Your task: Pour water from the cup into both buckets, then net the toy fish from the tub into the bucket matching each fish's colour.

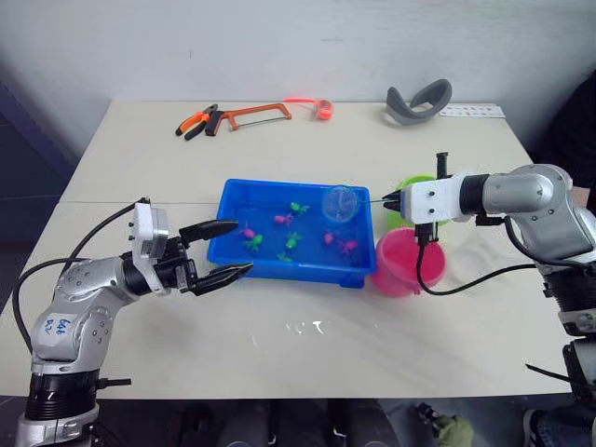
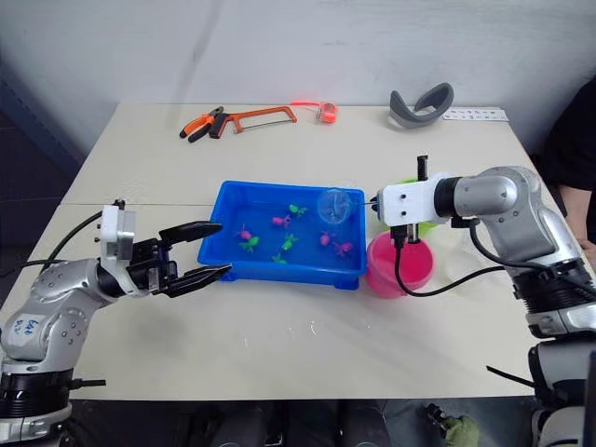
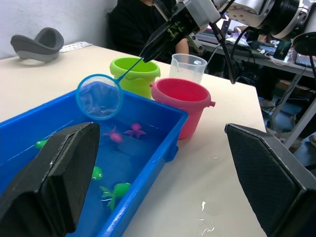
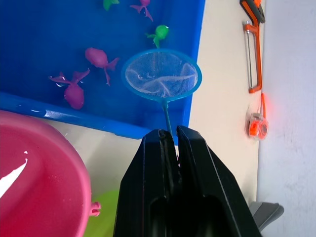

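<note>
Your net (image 1: 341, 202) held empty above the blue tub's (image 1: 233, 194) right end, pink and green fish (image 1: 291, 240) in its water, handle pinched in your right gripper (image 1: 395, 198), pink bucket (image 1: 402, 270) and green bucket (image 3: 134, 74) just beside, left gripper (image 1: 222, 250) spread at the tub's left rim, well above the table (image 1: 307, 335).

Left end effector (image 1: 228, 250) gapes wide; right end effector (image 1: 392, 199) is clamped, arm extended.

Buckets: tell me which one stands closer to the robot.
The pink bucket. It stands at the blue tub's near right corner, toward the table's front, while the lime green bucket sits behind it, farther from the robot, partly hidden by the right gripper.
</note>
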`<state>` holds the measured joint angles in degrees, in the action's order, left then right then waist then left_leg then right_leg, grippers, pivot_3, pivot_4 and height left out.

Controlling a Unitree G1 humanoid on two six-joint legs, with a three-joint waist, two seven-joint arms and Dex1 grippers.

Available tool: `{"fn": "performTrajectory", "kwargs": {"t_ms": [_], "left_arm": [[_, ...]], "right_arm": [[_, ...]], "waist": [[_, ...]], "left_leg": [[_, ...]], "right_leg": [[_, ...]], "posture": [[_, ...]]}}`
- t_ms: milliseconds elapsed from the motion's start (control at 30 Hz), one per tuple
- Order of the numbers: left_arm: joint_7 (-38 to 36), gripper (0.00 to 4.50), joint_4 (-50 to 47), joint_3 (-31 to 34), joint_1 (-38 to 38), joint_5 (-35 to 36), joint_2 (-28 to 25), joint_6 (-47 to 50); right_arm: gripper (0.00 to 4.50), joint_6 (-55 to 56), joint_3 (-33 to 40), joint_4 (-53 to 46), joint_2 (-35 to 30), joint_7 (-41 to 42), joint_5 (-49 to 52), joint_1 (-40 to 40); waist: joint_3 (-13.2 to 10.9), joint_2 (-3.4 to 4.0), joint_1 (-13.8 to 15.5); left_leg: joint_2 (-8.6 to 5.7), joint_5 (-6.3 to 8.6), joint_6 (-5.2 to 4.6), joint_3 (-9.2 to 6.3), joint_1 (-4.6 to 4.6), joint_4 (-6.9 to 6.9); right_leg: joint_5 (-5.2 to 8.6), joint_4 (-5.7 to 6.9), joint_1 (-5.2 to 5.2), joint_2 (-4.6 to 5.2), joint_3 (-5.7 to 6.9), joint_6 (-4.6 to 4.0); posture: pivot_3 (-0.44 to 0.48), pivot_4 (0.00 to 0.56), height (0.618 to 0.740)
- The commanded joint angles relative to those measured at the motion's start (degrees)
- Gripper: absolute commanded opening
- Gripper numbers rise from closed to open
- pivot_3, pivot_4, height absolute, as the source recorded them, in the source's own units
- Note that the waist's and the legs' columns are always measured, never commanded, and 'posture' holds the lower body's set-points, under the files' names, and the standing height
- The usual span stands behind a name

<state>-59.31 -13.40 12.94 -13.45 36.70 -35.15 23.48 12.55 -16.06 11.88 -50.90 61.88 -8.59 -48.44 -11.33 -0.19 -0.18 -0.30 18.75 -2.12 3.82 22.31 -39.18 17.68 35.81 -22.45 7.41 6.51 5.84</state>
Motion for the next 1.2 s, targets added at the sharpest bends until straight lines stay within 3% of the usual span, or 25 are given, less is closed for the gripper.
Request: {"fn": "performTrajectory", "kwargs": {"t_ms": [33, 600, 1200], "left_arm": [[0.7, 4.41, -1.4, -0.5, -0.7, 0.7, 0.8, -1.2], [-1.1, 4.41, 1.7, -6.3, -2.3, -1.4, 3.6, -5.1], [-10.1, 4.41, 11.0, -7.1, -13.6, -3.0, -4.5, -6.1]], "right_arm": [[0.0, 0.3, -0.2, -0.4, 0.3, 0.4, -2.6, -1.6], [0.0, -4.0, -6.0, -1.3, 1.7, 4.7, -15.9, -6.9], [0.0, -6.7, -8.6, -5.1, 1.0, 16.9, -18.4, -9.7]], "waist": [[0.0, 0.0, 0.0], [0.0, 0.0, 0.1], [0.0, 0.0, 0.2]], "left_leg": [[0.0, 0.0, 0.0, 0.0, 0.0, 0.0], [-0.01, 0.0, 0.01, -0.01, 0.0, 0.0], [-0.04, -0.01, 0.0, -0.03, 0.03, -0.02]], "right_leg": [[0.0, 0.0, 0.0, 0.0, 0.0, 0.0], [0.0, 0.0, 0.0, -0.01, 0.01, 0.0], [0.0, 0.0, 0.0, -0.26, 0.14, 0.0]], "posture": [[0.0, 0.15, 0.74], [0.0, 0.15, 0.74], [0.0, 0.15, 0.74]]}}
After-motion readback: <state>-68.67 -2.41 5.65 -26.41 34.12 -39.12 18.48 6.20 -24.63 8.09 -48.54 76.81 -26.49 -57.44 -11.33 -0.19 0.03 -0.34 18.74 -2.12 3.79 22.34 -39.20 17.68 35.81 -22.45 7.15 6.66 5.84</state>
